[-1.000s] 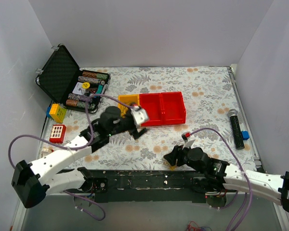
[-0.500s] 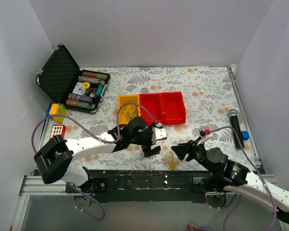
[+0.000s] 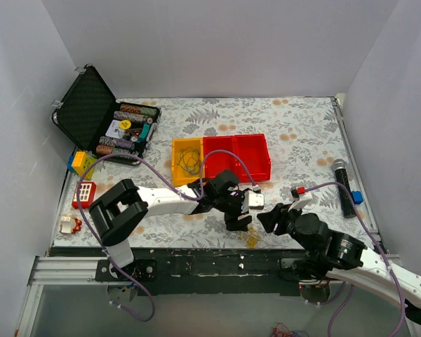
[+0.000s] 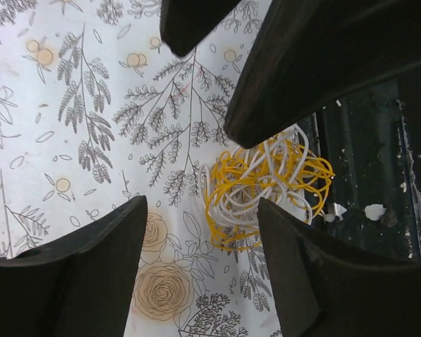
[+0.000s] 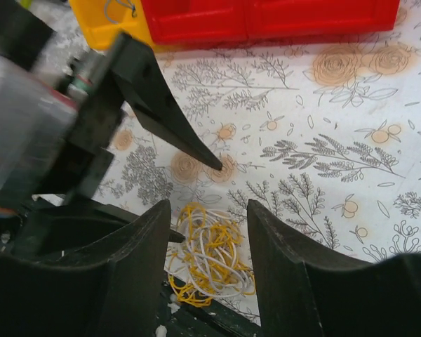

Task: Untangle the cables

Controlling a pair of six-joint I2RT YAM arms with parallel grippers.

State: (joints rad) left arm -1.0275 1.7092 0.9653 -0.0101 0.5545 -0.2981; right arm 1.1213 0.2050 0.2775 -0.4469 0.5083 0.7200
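Change over the last second: the left arm swung away from the yellow bin [image 3: 176,170] and came across to the near edge of the tabletop [image 3: 302,133]. The right arm lifted and drew away to the right. The left pincer [image 3: 240,219] and right pincer [image 3: 266,218] now face each other closely, directly over the cables [image 3: 251,239].

Pincer state: left pincer [image 4: 201,207] has its jaws wide apart and holds nothing. Right pincer [image 5: 207,210] is the same, spread and empty. Neither touches the cables.

Cable position: the cables [image 4: 266,179] lie in one loose knot at the near edge of the tabletop, spilling partly onto the dark rail [image 4: 379,140]. In the right wrist view the cables [image 5: 207,256] sit just below the gap between its fingers.

Reading: the approach looks unfinished and no grasp has been made. Untangling has not begun; each pincer probably needs its own strand.

Counts:
- arms: 2
- cable knots: 1, in yellow and white strands; strand count cannot be told
- yellow bin: 1, with thin dark loops inside, possibly more wire
- red bin [image 3: 252,158]: 1, with 2 compartments
- black case [image 3: 84,105]: 1, open
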